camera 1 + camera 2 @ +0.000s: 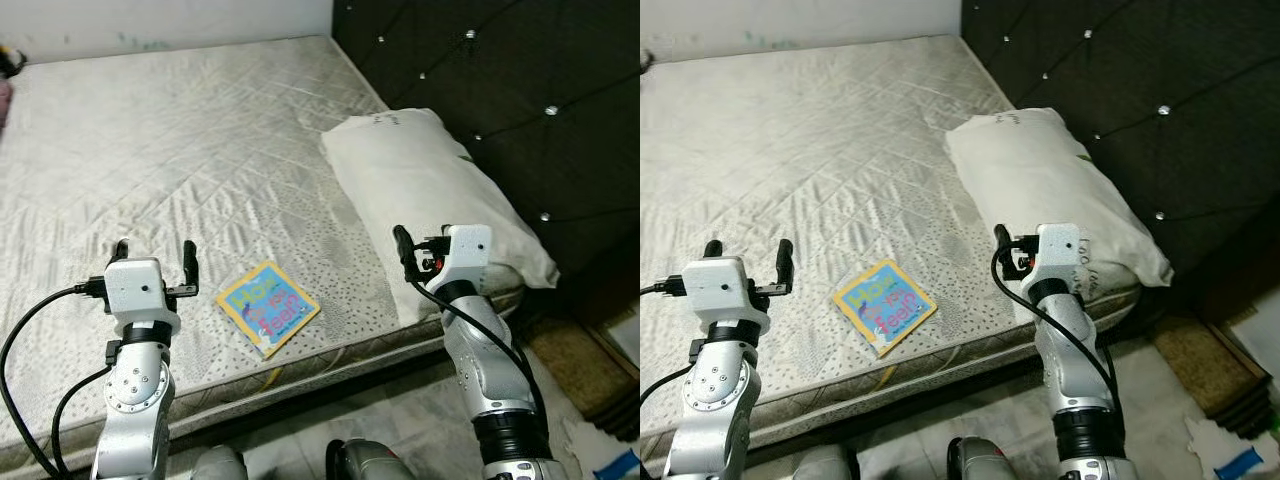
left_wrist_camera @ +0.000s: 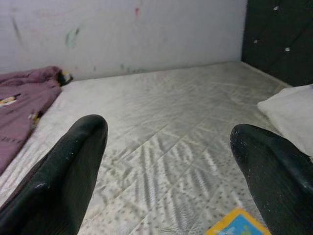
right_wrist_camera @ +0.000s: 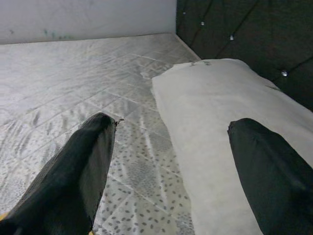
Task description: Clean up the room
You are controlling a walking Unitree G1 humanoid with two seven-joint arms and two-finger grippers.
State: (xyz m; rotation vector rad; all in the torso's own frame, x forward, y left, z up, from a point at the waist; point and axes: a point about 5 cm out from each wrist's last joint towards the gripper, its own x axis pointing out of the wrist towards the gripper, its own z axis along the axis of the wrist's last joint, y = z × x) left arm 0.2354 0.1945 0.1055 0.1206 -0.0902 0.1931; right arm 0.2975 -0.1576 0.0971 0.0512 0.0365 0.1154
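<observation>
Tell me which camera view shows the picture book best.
The left eye view: the picture book lies whole, cover up, near the mattress edge. The right eye view shows it much the same; the left wrist view catches one corner, the right wrist view a sliver.

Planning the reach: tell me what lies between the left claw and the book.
Bare quilted mattress, nothing else, between the left claw and the book, as the left eye view shows.

Mattress (image 1: 180, 150) of quilted cloth with a slight sheen, pillow (image 1: 430, 190) of matt off-white cloth, book (image 1: 267, 306) with glossy paper cover, headboard (image 1: 520, 90) of dark tufted padding with shiny studs.
</observation>
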